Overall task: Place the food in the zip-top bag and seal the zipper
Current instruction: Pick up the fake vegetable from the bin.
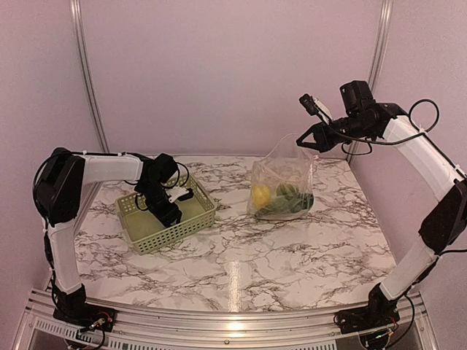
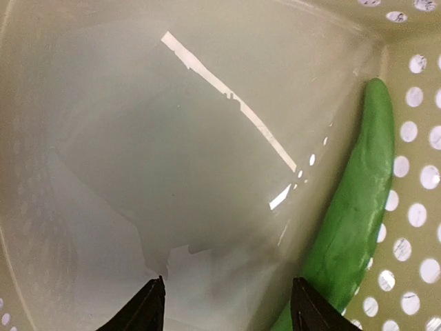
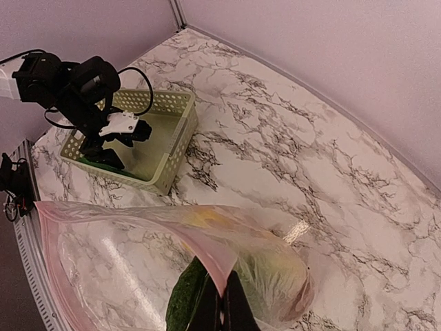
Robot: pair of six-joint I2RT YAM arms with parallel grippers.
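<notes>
**Top external.** Left tool (image 1: pixel 169 213) is lowered into the light green basket (image 1: pixel 168 235), which sits toward the left edge of the worktop (image 1: pixel 241 270). Probably reaching for what is left in there. Right tool (image 1: pixel 306 138) is raised above the far right corner and pinches the upper edge of the zip-top bag (image 1: pixel 281 171). The bag's bottom rests on the worktop while the top is pulled up, apparently to hold the mouth up for loading. A yellow lemon (image 1: pixel 260 195) and some dark green pieces already lie in the bottom of the bag.

**Left wrist.** Jaws stand apart with nothing between them, just above the bare basket floor. One long green piece of food (image 2: pixel 351 214) lies against the perforated side wall, off to one side of the tips and not yet touched. I judge it the next pick.

**Right wrist.** Fingers are closed on the bag's mouth, right by the zipper (image 3: pixel 207 258), a pale pink strip that is unsealed and gaping. A dark green cucumber (image 3: pixel 182 303) shows through the film just below the grip. The basket and left arm are visible beyond, well apart from the bag.

No brand, label or writing is legible in any view.
</notes>
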